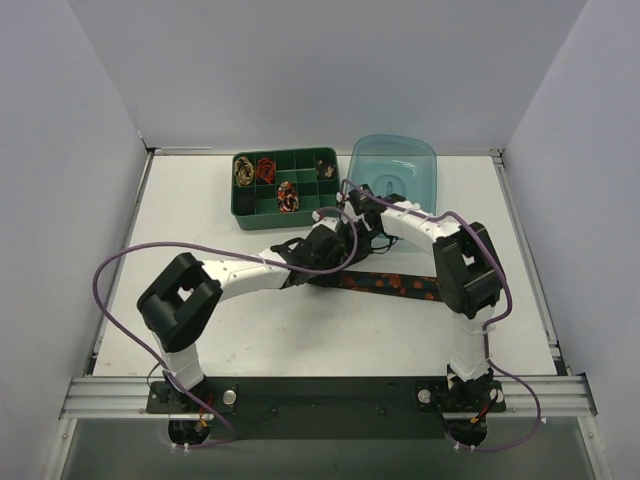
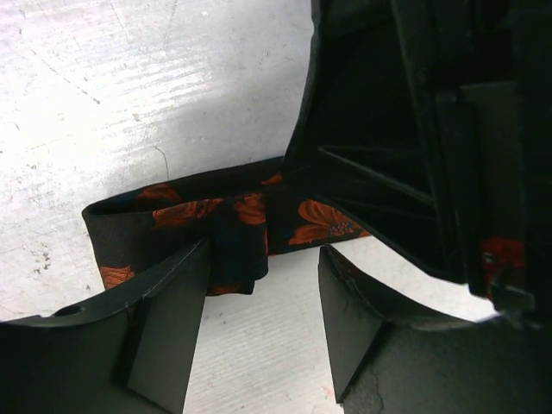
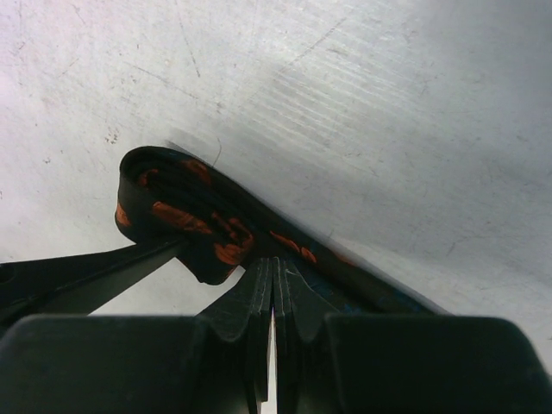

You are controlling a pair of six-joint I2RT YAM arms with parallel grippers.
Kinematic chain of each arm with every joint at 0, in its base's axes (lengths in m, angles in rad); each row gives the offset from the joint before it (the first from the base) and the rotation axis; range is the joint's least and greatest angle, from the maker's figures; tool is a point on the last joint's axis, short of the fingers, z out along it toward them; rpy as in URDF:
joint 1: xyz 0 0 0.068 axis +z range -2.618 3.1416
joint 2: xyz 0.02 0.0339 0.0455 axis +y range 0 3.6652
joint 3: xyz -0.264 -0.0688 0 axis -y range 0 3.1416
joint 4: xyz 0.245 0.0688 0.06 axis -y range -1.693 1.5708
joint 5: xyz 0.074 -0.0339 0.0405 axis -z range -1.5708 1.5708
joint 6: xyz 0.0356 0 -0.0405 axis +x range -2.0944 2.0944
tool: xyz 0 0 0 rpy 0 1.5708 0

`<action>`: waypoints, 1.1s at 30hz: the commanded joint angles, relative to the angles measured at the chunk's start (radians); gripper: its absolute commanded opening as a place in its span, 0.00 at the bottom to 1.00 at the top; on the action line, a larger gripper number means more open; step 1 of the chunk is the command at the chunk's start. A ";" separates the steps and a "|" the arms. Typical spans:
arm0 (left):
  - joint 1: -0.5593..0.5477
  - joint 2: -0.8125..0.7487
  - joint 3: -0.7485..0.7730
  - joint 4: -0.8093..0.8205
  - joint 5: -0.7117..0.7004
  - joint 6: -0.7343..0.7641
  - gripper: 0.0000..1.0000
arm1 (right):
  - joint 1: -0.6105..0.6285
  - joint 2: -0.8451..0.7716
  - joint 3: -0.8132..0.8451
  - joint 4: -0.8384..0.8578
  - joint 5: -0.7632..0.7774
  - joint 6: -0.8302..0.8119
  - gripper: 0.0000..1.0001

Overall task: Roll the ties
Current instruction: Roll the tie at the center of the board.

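Observation:
A black tie with orange-red blotches (image 1: 395, 284) lies across the table's middle. Its left end is folded back into a small loop (image 2: 185, 216), also seen in the right wrist view (image 3: 177, 207). My right gripper (image 1: 345, 212) has its fingers pressed together (image 3: 274, 272) with the tips pinching the tie next to the loop. My left gripper (image 2: 263, 289) is open and low over the table. Its fingers (image 2: 172, 310) stand just short of the folded end, one touching it. Rolled ties sit in a green tray (image 1: 330, 205): gold-black (image 1: 243, 171), red (image 1: 265, 167) and black-red (image 1: 288, 196).
A clear blue bowl (image 1: 395, 165) stands right of the green tray, just behind the right arm. The two grippers are close together at the table's centre. Purple cables loop from both arms. White walls enclose the table on three sides.

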 commanded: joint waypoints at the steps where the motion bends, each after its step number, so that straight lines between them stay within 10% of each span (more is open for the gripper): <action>1: 0.037 -0.118 -0.056 0.095 0.082 -0.036 0.63 | 0.016 -0.066 0.026 -0.041 -0.021 0.003 0.00; 15: 0.214 -0.307 -0.205 0.095 0.171 -0.055 0.64 | 0.089 -0.112 0.056 -0.084 -0.029 -0.016 0.00; 33: 0.333 -0.181 -0.436 0.591 0.464 -0.188 0.72 | 0.114 0.006 0.068 -0.088 0.059 -0.048 0.00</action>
